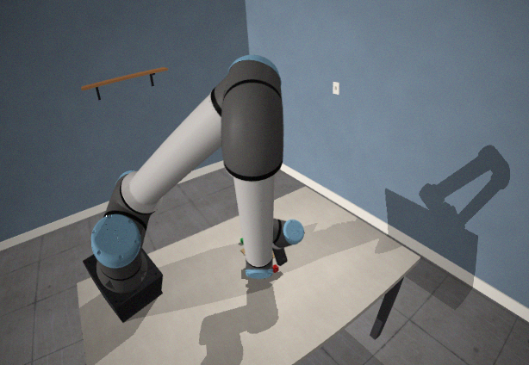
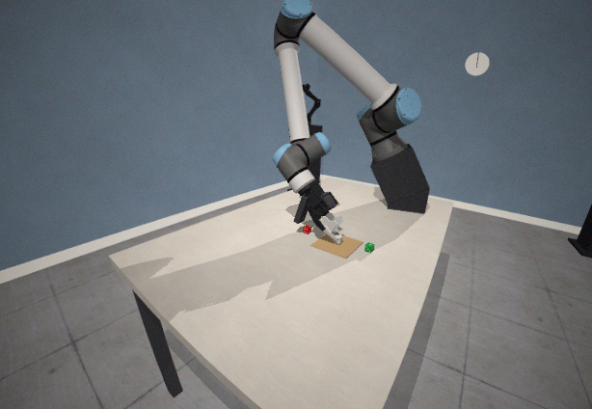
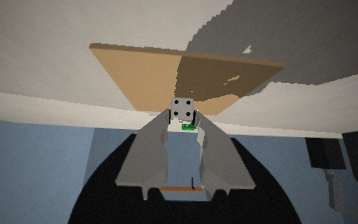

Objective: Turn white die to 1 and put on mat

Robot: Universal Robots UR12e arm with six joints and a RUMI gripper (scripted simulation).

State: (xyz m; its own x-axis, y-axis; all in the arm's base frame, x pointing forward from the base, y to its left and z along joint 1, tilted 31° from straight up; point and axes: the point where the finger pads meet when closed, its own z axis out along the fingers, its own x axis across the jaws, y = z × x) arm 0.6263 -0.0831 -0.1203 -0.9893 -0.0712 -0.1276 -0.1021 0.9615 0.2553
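Observation:
The white die (image 3: 182, 106) is between the fingertips, with a four-pip face toward the wrist camera. My gripper (image 2: 338, 238) (image 3: 181, 110) is shut on it, tilted, over the tan mat (image 2: 344, 251) (image 3: 135, 75). I cannot tell whether the die touches the mat, nor which number is on top. The green die (image 1: 241, 241) (image 2: 369, 247) (image 3: 188, 127) sits on the table just off one side of the mat. The red die (image 1: 276, 269) (image 2: 307, 230) sits on the table off the opposite side. Their top numbers are too small to read. The arm hides most of the mat in the top view.
The light table (image 1: 339, 280) (image 2: 307, 328) carries all of this. The arm's black base block (image 1: 123, 301) (image 2: 403, 188) stands at one end of it. The red die is close beside the gripper body in the exterior view.

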